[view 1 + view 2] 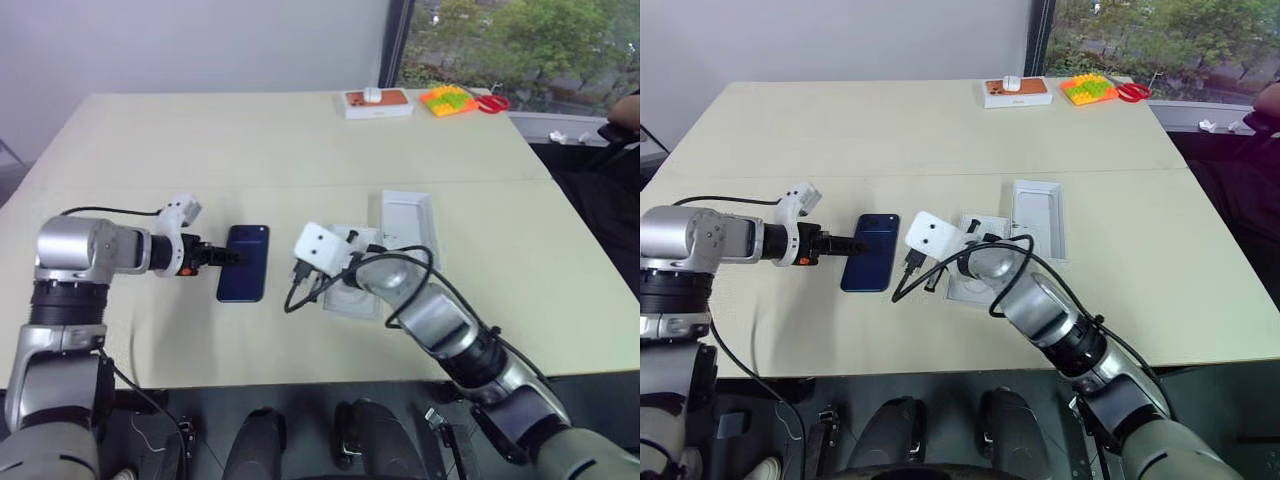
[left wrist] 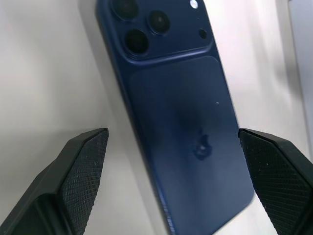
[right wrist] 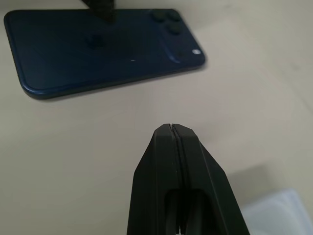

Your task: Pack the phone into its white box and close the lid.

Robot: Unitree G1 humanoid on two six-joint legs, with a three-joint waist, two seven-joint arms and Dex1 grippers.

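White box (image 1: 408,220) lies open-topped on the table (image 1: 250,140), nothing visible inside. At my 12 o'clock far off, an orange-topped box (image 1: 378,102). Phone (image 1: 244,262) flat, back up, glossy navy slab, three lenses, faint logo. My left gripper (image 1: 230,257) spread wide over it; my right gripper (image 3: 172,128) pressed together, textured black pads.

a pale table (image 1: 200,140) carries the phone (image 1: 244,262), the lid (image 1: 407,218) and an orange-topped box (image 1: 377,102).
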